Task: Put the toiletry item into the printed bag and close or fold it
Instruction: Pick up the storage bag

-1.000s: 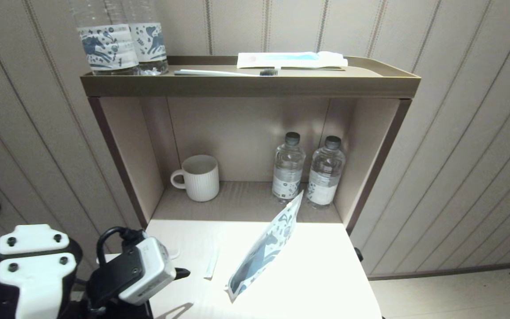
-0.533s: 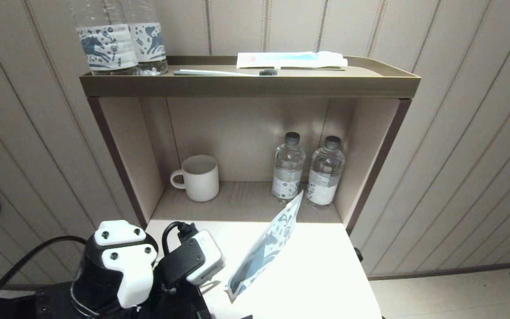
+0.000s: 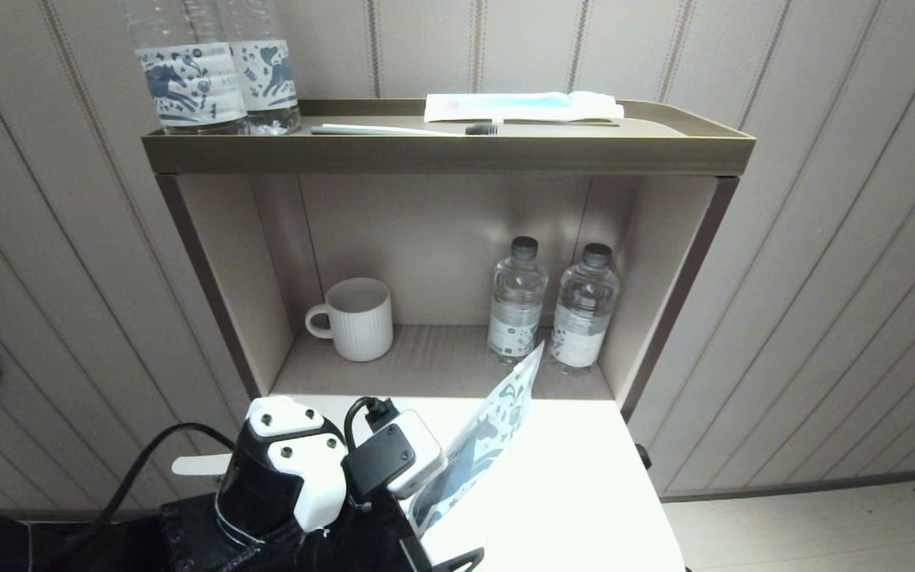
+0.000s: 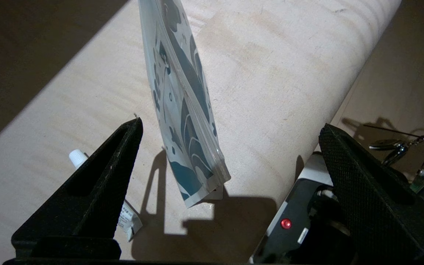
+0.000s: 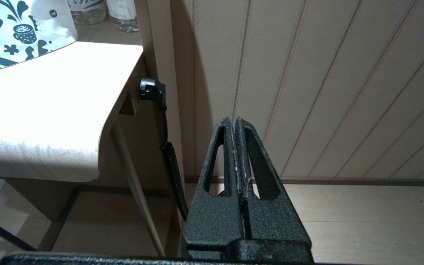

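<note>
The printed bag (image 3: 480, 445) is a flat white pouch with dark blue-grey horse and doodle print and a zip strip along its edge. It stands upright on its long bottom edge on the table (image 3: 569, 492), its far end pointing toward the 2 small bottles (image 3: 553, 310) in the shelf recess. The comb cannot be made out in any view.

The table is pale and brightly lit. Behind it stands a brown shelf unit (image 3: 449, 151) against a striped panelled wall. A white ribbed mug (image 3: 356, 319) sits in the recess to the left of the bottles. On the top shelf are 2 horse-label bottles (image 3: 215, 75), a toothbrush (image 3: 406, 129) and a white-and-blue packet (image 3: 521, 107). A small white tube (image 4: 123, 217) lies on the table, partly hidden behind one of the jaws.

The left gripper (image 4: 230, 162) is at the table's near left edge with its jaws spread wide and holding nothing; the bag's near end sits between them, closer to one, touching neither. The right gripper (image 5: 237, 147) hangs below and to the right of the table near the wall, its jaws pressed together and empty.
</note>
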{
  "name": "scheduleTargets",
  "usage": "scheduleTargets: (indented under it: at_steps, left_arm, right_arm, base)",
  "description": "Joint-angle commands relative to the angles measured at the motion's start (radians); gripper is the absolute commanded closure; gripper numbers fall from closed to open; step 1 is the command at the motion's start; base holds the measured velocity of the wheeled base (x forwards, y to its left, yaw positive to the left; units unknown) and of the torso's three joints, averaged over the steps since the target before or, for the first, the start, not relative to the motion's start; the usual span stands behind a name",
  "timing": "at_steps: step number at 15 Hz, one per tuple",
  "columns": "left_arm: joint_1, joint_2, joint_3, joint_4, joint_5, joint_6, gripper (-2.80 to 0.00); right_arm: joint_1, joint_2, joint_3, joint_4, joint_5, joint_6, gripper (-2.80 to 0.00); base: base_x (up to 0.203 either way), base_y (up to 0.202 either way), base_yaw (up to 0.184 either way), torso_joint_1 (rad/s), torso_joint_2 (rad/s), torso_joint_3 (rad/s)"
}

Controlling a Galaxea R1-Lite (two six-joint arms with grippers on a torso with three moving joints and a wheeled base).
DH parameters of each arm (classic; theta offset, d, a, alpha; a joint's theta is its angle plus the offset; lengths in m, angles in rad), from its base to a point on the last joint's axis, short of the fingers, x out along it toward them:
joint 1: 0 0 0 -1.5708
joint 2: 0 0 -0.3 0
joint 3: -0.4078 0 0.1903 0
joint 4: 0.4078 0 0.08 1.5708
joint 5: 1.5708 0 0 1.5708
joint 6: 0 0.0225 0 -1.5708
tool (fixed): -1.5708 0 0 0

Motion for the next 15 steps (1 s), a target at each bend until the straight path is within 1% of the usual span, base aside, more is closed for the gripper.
scheduleTargets:
  at_steps: [1, 4, 7, 8, 15]
  left_arm:
    - [0.0, 0.028, -0.011, -0.01, -0.001, 0.001, -2.8]
    - [0.0, 0.049, -0.042, -0.009, -0.001, 0.001, -2.8]
    - [0.0, 0.053, -0.05, -0.01, -0.001, 0.001, -2.8]
    - [0.0, 0.053, -0.048, -0.01, -0.001, 0.001, 0.0]
    - [-0.02, 0.074, -0.048, -0.023, -0.006, 0.013, 0.0]
  right_arm:
    - [0.0, 0.001, 0.0, 0.0, 0.0, 0.0, 0.0]
    - [0.0, 0.001, 0.0, -0.001, 0.0, 0.0, 0.0]
    - [0.0, 0.001, 0.0, 0.0, 0.001, 0.0, 0.0]
    - [0.0, 0.0, 0.0, 0.0, -0.001, 0.0, 0.0]
    - [0.0, 0.0, 0.0, -0.001, 0.001, 0.0, 0.0]
  base:
    - [0.0, 0.0, 0.0, 0.0, 0.0, 0.0]
    - [0.0, 0.0, 0.0, 0.0, 0.0, 0.0]
    - [0.0, 0.0, 0.0, 0.0, 0.0, 0.0]
    - [0.0, 0.0, 0.0, 0.0, 0.0, 0.0]
    - [0.0, 0.0, 0.0, 0.0, 0.0, 0.0]
